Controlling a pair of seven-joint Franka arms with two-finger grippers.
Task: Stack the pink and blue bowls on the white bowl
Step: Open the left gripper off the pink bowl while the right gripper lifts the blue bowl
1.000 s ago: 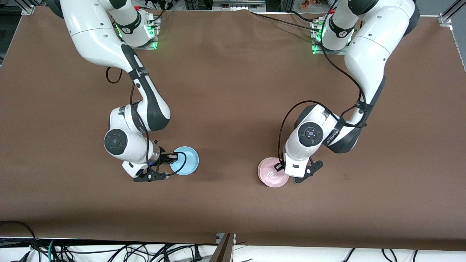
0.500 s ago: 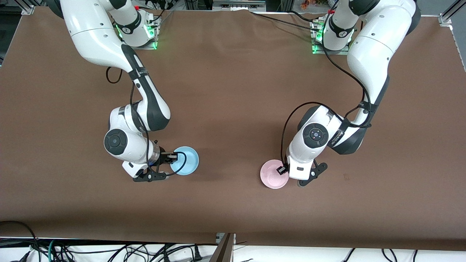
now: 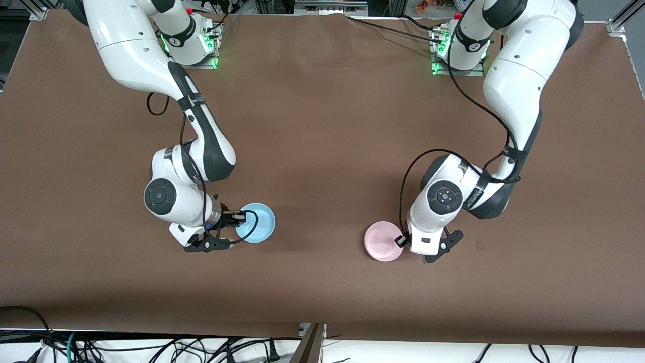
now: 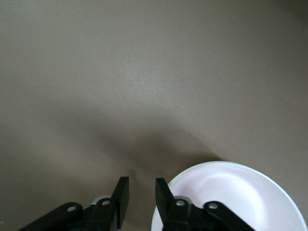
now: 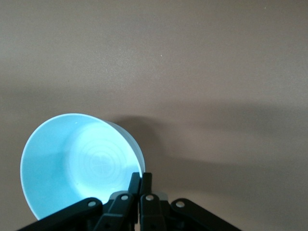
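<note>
The light blue bowl (image 3: 258,223) is toward the right arm's end of the table. My right gripper (image 3: 241,218) is shut on its rim; the right wrist view shows the fingers (image 5: 142,177) pinched on the rim of the tilted blue bowl (image 5: 77,163). The pale pink bowl (image 3: 383,241) rests on the table toward the left arm's end. My left gripper (image 3: 402,241) is open at its rim. In the left wrist view its fingers (image 4: 142,185) stand apart with only table between them, and the pink bowl (image 4: 236,202) lies beside one finger. The white bowl is out of view.
The brown table cover (image 3: 322,126) spreads between the arms. Both arm bases (image 3: 194,45) stand at the edge farthest from the front camera. Cables (image 3: 151,348) hang below the table's near edge.
My left gripper has moved toward the left arm's end of the table, off the pink bowl's inside to its rim; the pink bowl shifted slightly the same way. The right arm has not moved.
</note>
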